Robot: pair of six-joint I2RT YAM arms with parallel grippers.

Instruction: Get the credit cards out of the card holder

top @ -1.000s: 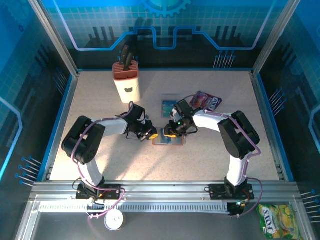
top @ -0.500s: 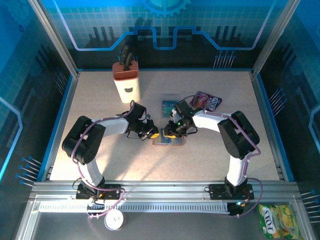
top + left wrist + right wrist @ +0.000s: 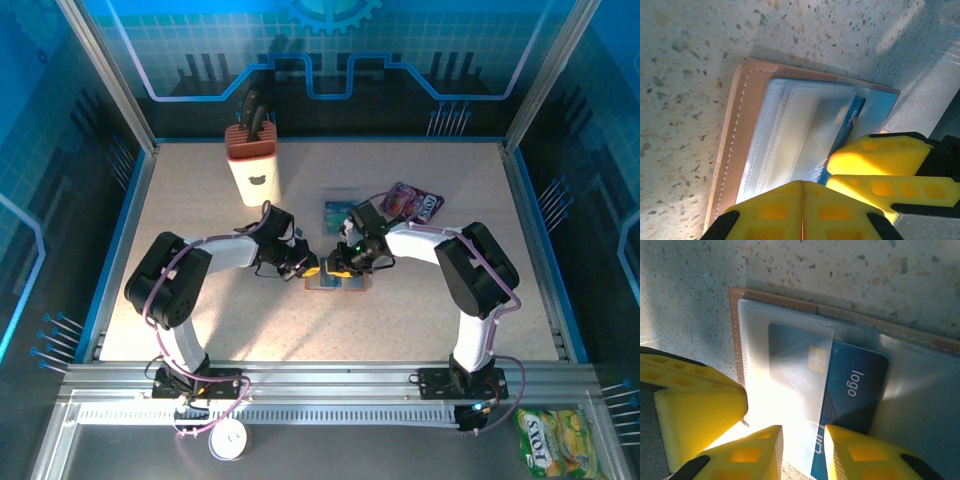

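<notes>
Card holder [image 3: 732, 150]: open flat at mid-table, between both arms. Its blue credit card [image 3: 850, 390], partly out of the clear sleeve, is judged light, stiff and slick, best pinched at the exposed edge. Left gripper [image 3: 802, 210]: closed, empty, tips at the holder. Right gripper [image 3: 802, 455]: jaws slightly parted astride that edge. Beyond, a second card [image 3: 338, 212] lies free.

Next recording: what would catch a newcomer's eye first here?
The yellow-tipped left end effector and right end effector meet over the open card holder at mid-table. A blue credit card marked "logo" sticks halfway out of its clear pocket. Farther back are a knife block on the left and a purple packet on the right.
</notes>
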